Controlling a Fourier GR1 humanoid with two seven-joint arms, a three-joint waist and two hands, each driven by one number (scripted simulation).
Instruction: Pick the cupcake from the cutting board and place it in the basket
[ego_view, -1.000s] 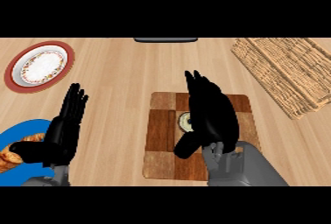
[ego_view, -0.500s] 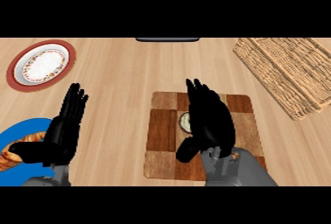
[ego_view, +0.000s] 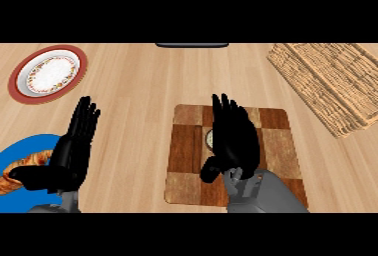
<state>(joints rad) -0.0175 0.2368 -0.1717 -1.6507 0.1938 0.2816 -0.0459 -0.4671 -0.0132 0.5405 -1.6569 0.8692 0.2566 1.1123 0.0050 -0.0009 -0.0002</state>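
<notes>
A checkered wooden cutting board (ego_view: 277, 145) lies at the centre right of the counter. My right hand (ego_view: 235, 142) hangs over its middle, open with straight fingers pointing away from me. Only a pale sliver of the cupcake (ego_view: 210, 138) shows at the hand's left edge; the rest is hidden under the palm. The woven basket (ego_view: 328, 82) sits at the far right, tilted across the corner. My left hand (ego_view: 70, 150) rests open at the lower left, fingers up, apart from the board.
A red-rimmed white plate (ego_view: 46, 74) sits at the far left. A blue plate (ego_view: 22, 150) with a brown pastry (ego_view: 18, 172) lies under my left hand. A dark object (ego_view: 192, 45) lies at the top edge.
My right hand has slid slightly toward me and to the left over the board, covering more of the cupcake. The left hand has stayed put.
</notes>
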